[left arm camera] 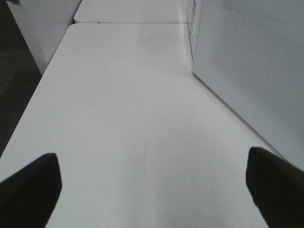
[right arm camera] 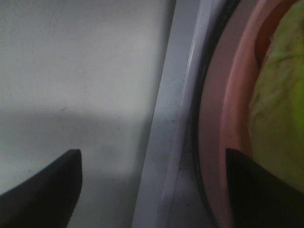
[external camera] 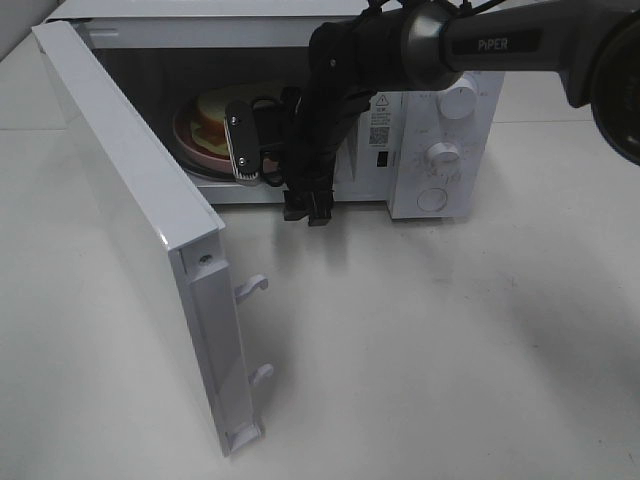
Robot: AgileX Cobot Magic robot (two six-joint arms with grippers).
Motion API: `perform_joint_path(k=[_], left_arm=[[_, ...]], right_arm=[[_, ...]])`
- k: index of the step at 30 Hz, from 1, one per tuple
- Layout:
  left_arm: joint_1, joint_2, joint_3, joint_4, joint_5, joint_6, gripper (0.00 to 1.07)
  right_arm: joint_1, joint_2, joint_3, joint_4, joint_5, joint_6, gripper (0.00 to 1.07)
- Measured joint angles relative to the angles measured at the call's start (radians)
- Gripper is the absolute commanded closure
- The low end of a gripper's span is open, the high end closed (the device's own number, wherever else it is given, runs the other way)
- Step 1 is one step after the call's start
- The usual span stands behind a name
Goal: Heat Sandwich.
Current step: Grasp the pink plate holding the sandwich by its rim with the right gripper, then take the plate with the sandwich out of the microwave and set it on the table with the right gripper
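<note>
One microwave, one door and two latch hooks on that door's edge were counted in the overhead view. Three round controls lined the panel. Inside were one pink plate and one sandwich. One black robot arm was visible. The left wrist view showed two white tables.

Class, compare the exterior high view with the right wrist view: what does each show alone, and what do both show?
Only the exterior high view shows the microwave's open door, its dials and the right arm. Only the right wrist view shows the sandwich's green lettuce up close. Both show the pink plate, the sandwich and the open right claw.
</note>
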Motion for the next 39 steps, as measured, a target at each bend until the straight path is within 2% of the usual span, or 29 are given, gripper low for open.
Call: perform_joint_path(k=[2, 3, 4, 5, 6, 7, 8, 9, 23, 39], left_arm=[[0.0, 0.0, 0.0, 0.0, 0.0, 0.0, 0.05], [0.0, 0.0, 0.0, 0.0, 0.0, 0.0, 0.05], [0.0, 0.0, 0.0, 0.0, 0.0, 0.0, 0.05], [0.0, 0.0, 0.0, 0.0, 0.0, 0.0, 0.05], [0.0, 0.0, 0.0, 0.0, 0.0, 0.0, 0.05], [0.0, 0.0, 0.0, 0.0, 0.0, 0.0, 0.05], [0.0, 0.0, 0.0, 0.0, 0.0, 0.0, 0.05], [0.0, 0.0, 0.0, 0.0, 0.0, 0.0, 0.05], [0.0, 0.0, 0.0, 0.0, 0.0, 0.0, 0.05], [0.0, 0.0, 0.0, 0.0, 0.0, 0.0, 0.05]], right_arm=[[-0.007, 0.0, 0.0, 0.0, 0.0, 0.006, 0.48], [-0.007, 0.0, 0.0, 0.0, 0.0, 0.006, 0.48], [-0.009, 0.0, -0.004, -0.001, -0.001, 0.023, 0.57], [-0.011, 0.0, -0.004, -0.001, -0.004, 0.028, 0.79], [-0.01, -0.003, -0.004, -0.005, -0.009, 0.032, 0.91], [-0.01, -0.008, -0.004, -0.008, -0.009, 0.037, 1.0], [-0.01, -0.008, -0.004, -0.008, -0.009, 0.037, 1.0], [-0.01, -0.018, -0.004, -0.017, 0.004, 0.047, 1.07], [-0.008, -0.036, 0.0, -0.026, 0.05, -0.028, 1.07], [-0.008, -0.15, 0.165, -0.018, 0.07, -0.253, 1.07]])
